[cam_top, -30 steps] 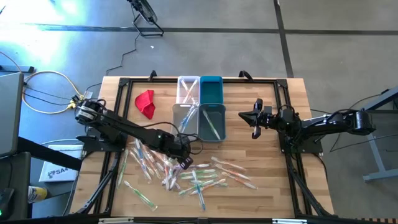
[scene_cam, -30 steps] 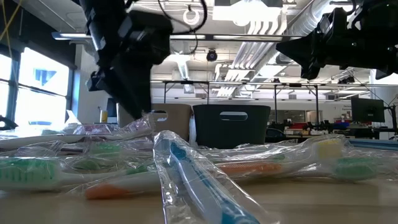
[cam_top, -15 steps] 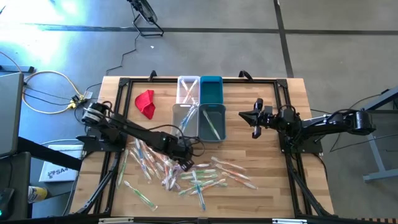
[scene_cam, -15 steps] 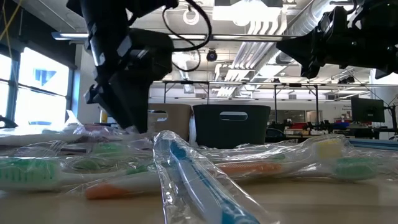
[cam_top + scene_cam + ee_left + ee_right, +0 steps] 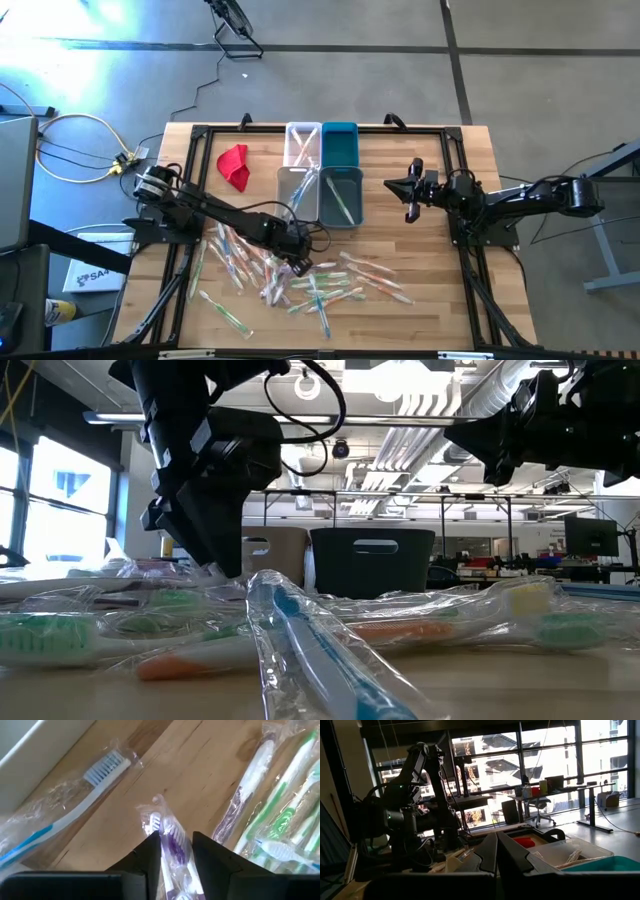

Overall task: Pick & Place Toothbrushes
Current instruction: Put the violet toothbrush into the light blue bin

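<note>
Toothbrushes: slim plastic handles in crinkled clear wrappers, heaped at table's six o'clock. Left gripper jaws narrower than before, closing on purple toothbrush. Right gripper, three o'clock, jaws together, unchanged.

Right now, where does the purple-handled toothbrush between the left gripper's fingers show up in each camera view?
High view: hidden under the left gripper, at the far edge of the toothbrush pile.
Low view: cannot pick it out; the left gripper comes down behind the pile there.
Left wrist view: the purple-handled toothbrush lies between the two dark fingers, in its clear wrapper.
Right wrist view: not in it.
Shared landmark: the left gripper itself.
</note>
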Tool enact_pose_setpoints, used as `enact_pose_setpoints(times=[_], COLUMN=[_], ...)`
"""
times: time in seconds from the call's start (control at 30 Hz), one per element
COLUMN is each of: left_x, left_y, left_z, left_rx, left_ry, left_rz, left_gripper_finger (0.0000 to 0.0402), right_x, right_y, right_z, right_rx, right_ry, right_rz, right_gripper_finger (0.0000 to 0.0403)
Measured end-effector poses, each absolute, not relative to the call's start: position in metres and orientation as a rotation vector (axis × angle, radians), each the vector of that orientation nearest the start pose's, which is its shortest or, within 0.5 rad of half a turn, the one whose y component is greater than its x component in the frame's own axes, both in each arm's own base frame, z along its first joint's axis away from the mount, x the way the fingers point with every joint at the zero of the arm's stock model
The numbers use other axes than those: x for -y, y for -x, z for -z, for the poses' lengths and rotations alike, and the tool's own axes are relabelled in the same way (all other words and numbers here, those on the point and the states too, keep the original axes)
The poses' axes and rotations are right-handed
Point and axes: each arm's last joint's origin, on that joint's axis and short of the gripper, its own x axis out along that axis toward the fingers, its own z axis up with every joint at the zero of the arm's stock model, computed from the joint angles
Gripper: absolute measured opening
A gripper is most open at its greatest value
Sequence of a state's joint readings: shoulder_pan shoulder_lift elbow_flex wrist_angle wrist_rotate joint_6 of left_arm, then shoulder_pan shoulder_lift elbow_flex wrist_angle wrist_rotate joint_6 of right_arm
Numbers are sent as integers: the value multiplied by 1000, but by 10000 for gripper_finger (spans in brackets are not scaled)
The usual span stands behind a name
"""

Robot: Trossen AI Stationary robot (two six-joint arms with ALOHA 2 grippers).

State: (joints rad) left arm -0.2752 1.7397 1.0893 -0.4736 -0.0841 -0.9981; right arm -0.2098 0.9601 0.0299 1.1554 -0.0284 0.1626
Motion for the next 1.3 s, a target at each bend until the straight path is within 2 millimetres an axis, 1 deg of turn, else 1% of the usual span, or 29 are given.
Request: enact_pose_setpoints(times=[0.23, 0.37, 0.47, 0.6, 0.7, 0.87, 1.0, 1.17, 1.3], left_x=[90, 90, 90, 88, 83, 66, 52, 39, 35], left_y=[-325, -324, -325, -332, -339, -350, -357, -359, -357], left_z=[-176, -175, -179, -189, -199, -215, -224, -227, -226], left_rx=[-1098, -1107, -1116, -1108, -1101, -1094, -1076, -1085, -1113], left_ry=[668, 662, 641, 614, 580, 549, 565, 619, 633], left_rz=[-361, -354, -342, -258, -182, -59, 22, 99, 85], left_gripper_finger=[28, 4, 2, 1, 0, 0, 0, 0, 0], right_x=[32, 32, 32, 32, 32, 32, 31, 31, 31], right_y=[-154, -154, -154, -154, -154, -154, -154, -154, -154], right_z=[-181, -181, -181, -181, -181, -181, -181, -181, -181], right_rx=[237, 237, 237, 237, 237, 237, 234, 234, 234], right_ry=[-133, -133, -133, -133, -133, -133, -131, -129, -124], right_rz=[162, 162, 162, 162, 162, 155, 135, 135, 136], right_gripper_finger=[2, 2, 2, 2, 2, 2, 2, 2, 2])
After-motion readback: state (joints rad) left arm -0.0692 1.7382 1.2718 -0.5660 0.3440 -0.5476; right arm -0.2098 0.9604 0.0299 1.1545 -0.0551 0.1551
